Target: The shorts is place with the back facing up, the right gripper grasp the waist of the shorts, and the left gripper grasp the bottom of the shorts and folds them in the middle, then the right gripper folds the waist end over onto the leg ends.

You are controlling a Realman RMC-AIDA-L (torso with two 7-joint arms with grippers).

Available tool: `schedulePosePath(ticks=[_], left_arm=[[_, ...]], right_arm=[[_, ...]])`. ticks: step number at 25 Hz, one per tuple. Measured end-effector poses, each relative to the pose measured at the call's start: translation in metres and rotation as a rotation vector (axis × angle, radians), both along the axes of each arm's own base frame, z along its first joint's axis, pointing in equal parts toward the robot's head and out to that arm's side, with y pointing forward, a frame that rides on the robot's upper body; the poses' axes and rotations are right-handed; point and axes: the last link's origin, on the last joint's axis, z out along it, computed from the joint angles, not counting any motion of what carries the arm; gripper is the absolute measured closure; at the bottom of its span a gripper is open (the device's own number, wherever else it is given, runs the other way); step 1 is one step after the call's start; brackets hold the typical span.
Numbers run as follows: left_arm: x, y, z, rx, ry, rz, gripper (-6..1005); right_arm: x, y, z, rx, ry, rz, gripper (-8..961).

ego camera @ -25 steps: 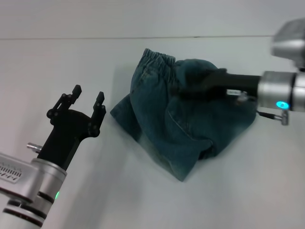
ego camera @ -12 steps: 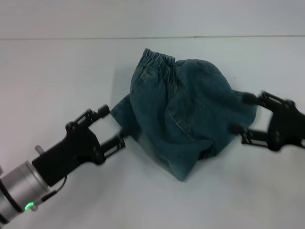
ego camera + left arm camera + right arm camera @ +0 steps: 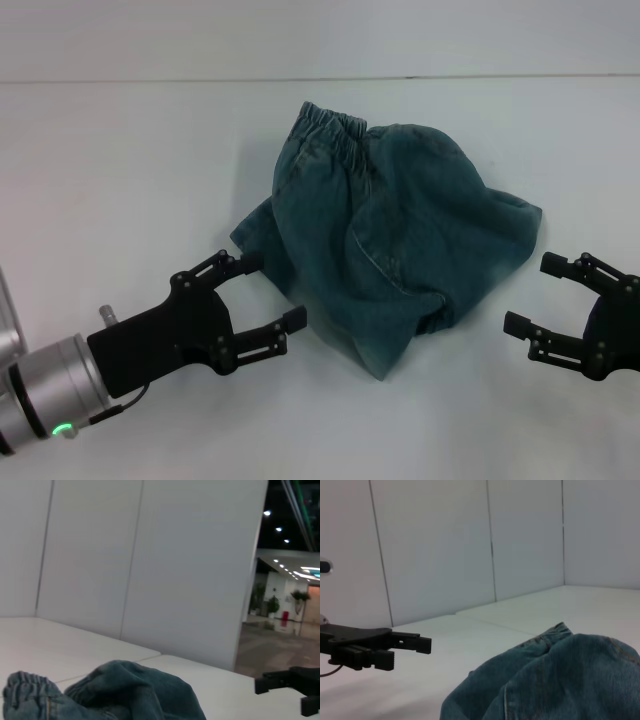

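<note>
The denim shorts (image 3: 390,235) lie bunched in a heap on the white table (image 3: 120,150), with the elastic waist (image 3: 335,128) at the far side. The bottom and leg ends are hidden in the folds. My left gripper (image 3: 272,290) is low at the heap's near-left edge, open, with one fingertip (image 3: 250,262) right beside the cloth. My right gripper (image 3: 532,293) is open just off the heap's near-right side, holding nothing. The left wrist view shows the shorts (image 3: 115,692) with the right gripper (image 3: 290,684) beyond. In the right wrist view the left gripper (image 3: 375,644) is seen past the shorts (image 3: 560,680).
White wall panels (image 3: 300,40) close off the far side of the table. Bare tabletop lies to the left, right and in front of the shorts.
My right gripper has come off the top of the shorts and dropped back to their near-right side, open. My left gripper has moved in to the heap's near-left edge.
</note>
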Motion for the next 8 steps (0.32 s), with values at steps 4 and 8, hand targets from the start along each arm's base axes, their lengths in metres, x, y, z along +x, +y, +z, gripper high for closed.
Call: schedulePosePath(ticks=[4, 8], left_arm=[[0.0003, 0.0003, -0.0014, -0.008, 0.011, -0.007, 99], [-0.0009, -0.0006, -0.0019, -0.009, 0.015, -0.001, 99]], right_arm=[[0.0007, 0.0000, -0.0021, -0.001, 0.001, -0.008, 7], [0.0004, -0.0001, -0.0036, -0.006, 0.008, -0.014, 7]])
